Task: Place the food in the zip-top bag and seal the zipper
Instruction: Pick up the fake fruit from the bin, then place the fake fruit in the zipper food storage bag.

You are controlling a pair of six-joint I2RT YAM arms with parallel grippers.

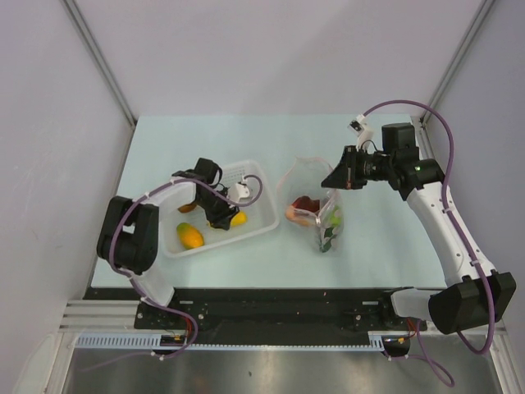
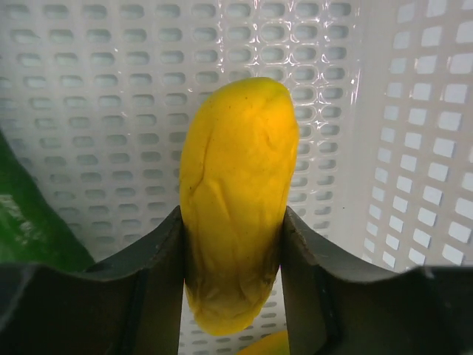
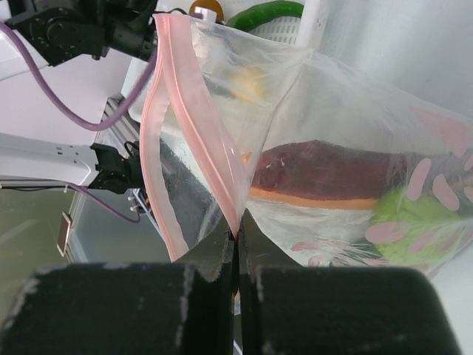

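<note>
Yellow oblong fruit [image 2: 235, 200] clenched between left jaws; right jaws pinch crinkly clear bag [image 3: 332, 103]

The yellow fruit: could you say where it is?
Left wrist view: the yellow fruit sits in the white basket, clamped by the left gripper, left of the bag.

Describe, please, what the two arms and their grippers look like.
The left arm and right arm have white links, bulky black joints and purple cables looping alongside. The left gripper and right gripper are black, each with two dark fingers.
</note>
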